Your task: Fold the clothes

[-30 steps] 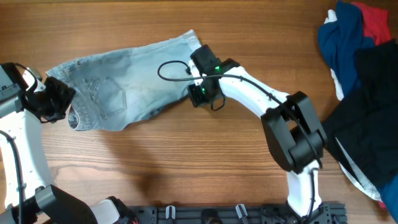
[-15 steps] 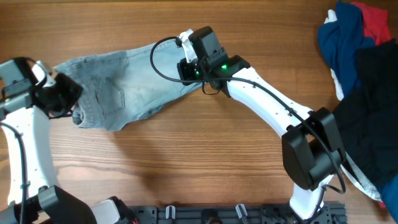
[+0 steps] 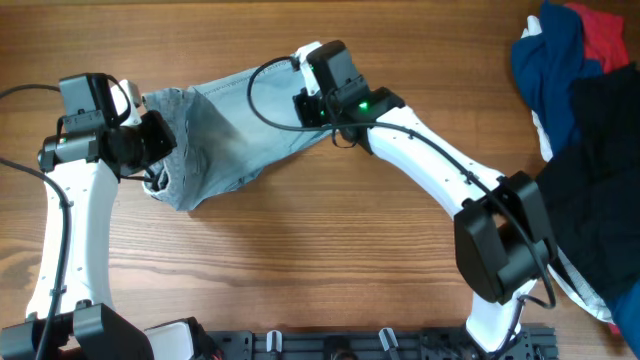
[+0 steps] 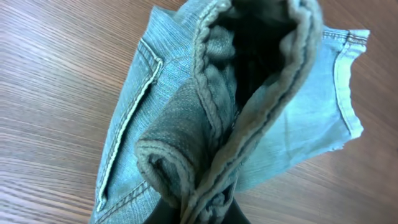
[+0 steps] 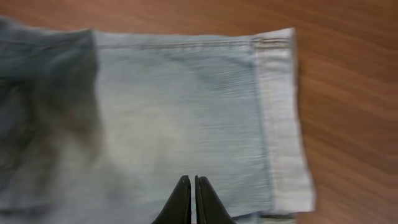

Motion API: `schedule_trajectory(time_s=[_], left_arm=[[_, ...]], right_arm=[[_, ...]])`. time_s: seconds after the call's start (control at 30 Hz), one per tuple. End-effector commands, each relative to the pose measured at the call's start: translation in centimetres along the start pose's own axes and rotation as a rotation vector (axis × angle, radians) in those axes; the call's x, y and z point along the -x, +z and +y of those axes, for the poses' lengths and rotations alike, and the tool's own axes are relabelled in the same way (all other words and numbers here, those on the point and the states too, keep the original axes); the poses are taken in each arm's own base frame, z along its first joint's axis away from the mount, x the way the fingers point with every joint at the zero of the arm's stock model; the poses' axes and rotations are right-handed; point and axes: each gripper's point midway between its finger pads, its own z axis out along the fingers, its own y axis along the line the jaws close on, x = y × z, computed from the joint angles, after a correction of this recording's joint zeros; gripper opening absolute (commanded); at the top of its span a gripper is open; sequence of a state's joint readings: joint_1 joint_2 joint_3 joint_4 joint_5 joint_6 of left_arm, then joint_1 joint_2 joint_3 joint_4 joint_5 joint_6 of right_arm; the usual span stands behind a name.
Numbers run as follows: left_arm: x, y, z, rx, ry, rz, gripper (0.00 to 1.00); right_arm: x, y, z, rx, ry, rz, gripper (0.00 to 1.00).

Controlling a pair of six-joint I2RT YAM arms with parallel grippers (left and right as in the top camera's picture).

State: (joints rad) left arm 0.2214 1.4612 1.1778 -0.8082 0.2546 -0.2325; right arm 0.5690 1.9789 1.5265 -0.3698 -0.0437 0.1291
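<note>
The clothes, light blue denim shorts, lie bunched at the table's upper middle. My left gripper is shut on the thick waistband end and holds it up off the wood. In the left wrist view the rolled waistband rises out of my left gripper, with a stitched pocket on its left. My right gripper is shut over the leg end. The right wrist view has its closed tips well above flat denim, with the hem to the right. No cloth shows between the tips.
A heap of dark navy, red and white garments lies at the far right, and a black garment spreads below it. A dark rail runs along the near table edge.
My left gripper has carried the waistband end to the right, bunching the shorts shorter. My right arm moved from the leg's near edge up over the leg end.
</note>
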Motion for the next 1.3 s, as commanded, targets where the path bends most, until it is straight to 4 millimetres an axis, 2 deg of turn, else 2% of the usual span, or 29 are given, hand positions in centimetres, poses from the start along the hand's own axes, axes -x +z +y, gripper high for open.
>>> schedule_trajectory(time_s=[0.0, 0.1, 0.23, 0.33, 0.5, 0.67, 0.93, 1.1, 1.27], left_arm=[[0.9, -0.8, -0.5, -0.002, 0.019, -0.030, 0.04], [0.9, -0.8, -0.5, -0.002, 0.019, -0.030, 0.04], [0.9, -0.8, -0.5, -0.001, 0.006, -0.031, 0.04], [0.9, -0.8, -0.5, -0.001, -0.004, -0.031, 0.04], [0.9, -0.8, -0.5, -0.001, -0.004, -0.031, 0.04], [0.9, -0.8, -0.4, 0.000, -0.004, -0.030, 0.04], [0.8, -0.8, -0.3, 0.009, -0.006, -0.025, 0.04], [0.7, -0.8, -0.3, 0.009, -0.006, -0.022, 0.04], [0.5, -0.8, -0.1, 0.019, -0.009, -0.015, 0.04]], right_arm=[[-0.9, 2.0, -4.8, -0.070, 0.061, 0.020, 0.04], [-0.6, 2.8, -6.2, -0.021, 0.073, -0.002, 0.04], [-0.1, 3.7, -6.8, 0.013, 0.077, -0.031, 0.05], [-0.7, 4.6, -6.9, 0.013, 0.048, -0.024, 0.05], [-3.5, 7.0, -7.3, 0.011, 0.046, 0.046, 0.05], [-5.7, 8.6, -7.6, 0.010, 0.037, 0.100, 0.05], [-8.1, 9.0, -7.4, 0.016, -0.018, 0.185, 0.05], [-11.9, 9.7, -7.5, 0.022, -0.031, 0.307, 0.05], [-14.9, 8.9, -7.2, 0.031, -0.038, 0.428, 0.04]])
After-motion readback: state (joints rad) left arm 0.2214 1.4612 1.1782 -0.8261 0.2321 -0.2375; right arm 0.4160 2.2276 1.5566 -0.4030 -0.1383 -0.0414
